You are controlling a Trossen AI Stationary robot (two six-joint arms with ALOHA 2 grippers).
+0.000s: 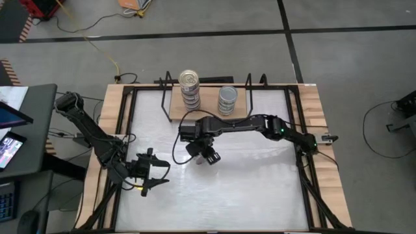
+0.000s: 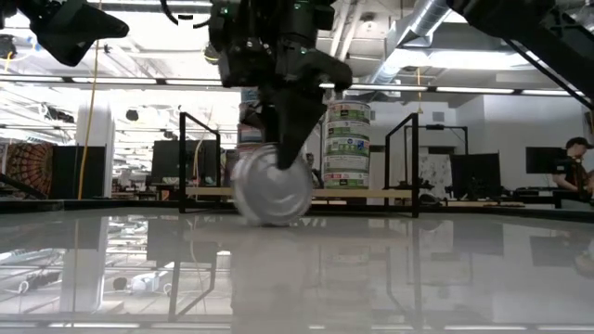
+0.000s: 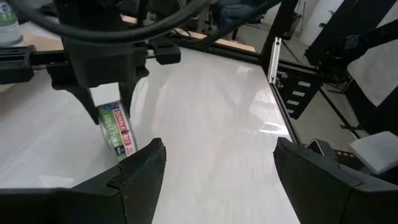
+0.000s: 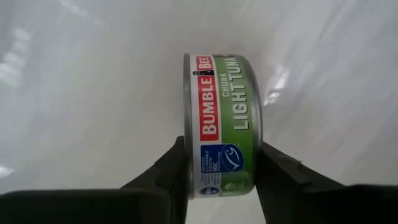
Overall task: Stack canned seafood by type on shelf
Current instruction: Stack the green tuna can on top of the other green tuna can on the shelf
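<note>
A tin (image 4: 224,124) is being gripped on edge by the right gripper (image 4: 222,165) mid-table (image 1: 260,188), near the shelf (image 1: 208,107); the left gripper (image 3: 217,168) is being held wide open by the left edge.

Green-label tuna tin (image 4: 222,124) (Bumble Bee chunk light) stands on edge on the white bench, silver flat face toward the low cam, near bench middle, in front of the shelf; it sits between the right gripper (image 1: 209,155) jaws, which press both flat faces. Shelf (image 1: 208,104), light-wood board w/ black wire end frames, at far bench edge. On it: taller tin stack (image 1: 189,88) left, shorter stack (image 1: 227,99) right, apart.
</note>
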